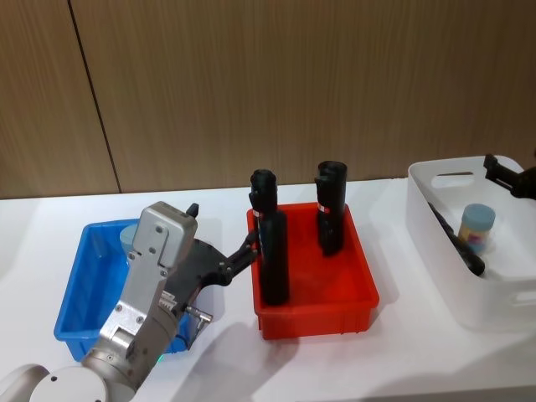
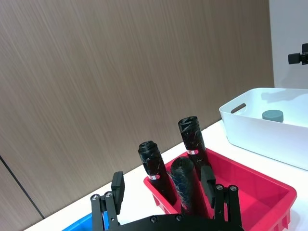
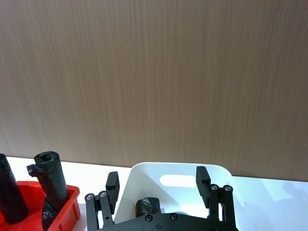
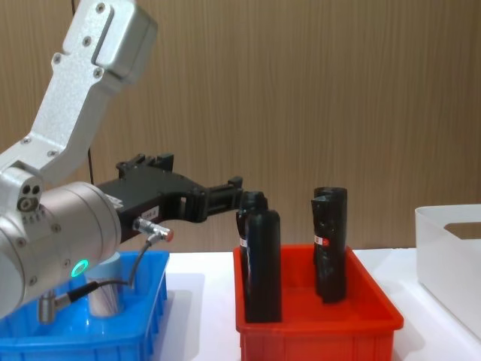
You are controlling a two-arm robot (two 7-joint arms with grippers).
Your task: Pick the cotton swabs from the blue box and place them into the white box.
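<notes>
On a white worktop (image 1: pixel 394 368) before a wood-panelled wall (image 1: pixel 293 84), the left gripper (image 1: pixel 251 243) hangs above the gap between the blue box (image 1: pixel 75 314) and a red bin (image 1: pixel 314 314), its jaws apart and holding nothing, the fingertips reaching close to the nearest of the black bottles (image 1: pixel 272 251) standing upright in the red bin. The chest view shows the same gripper (image 4: pixel 237 188) extended sideways, level with the bottle tops, the silver arm (image 4: pixel 83 68) rising behind it. The red bin sits in the middle of the worktop, between the blue box on the robot's left and the white box (image 1: pixel 502 310) on its right, so the tall bottles stand across the straight line from one box to the other. One jar of the cotton swabs (image 1: pixel 477 228) already stands inside the white box, its pale blue lid up, beside a dark bottle (image 1: pixel 456 239) lying slantwise in the same tub. In the blue box a pale jar (image 4: pixel 105 289) shows in the chest view, partly hidden by the left arm and its cable (image 4: pixel 113 282). The right gripper (image 1: pixel 498 174) hovers over the far rim of the white box; the right wrist view shows its jaws spread wide and empty (image 3: pixel 159 185) above the tub.
</notes>
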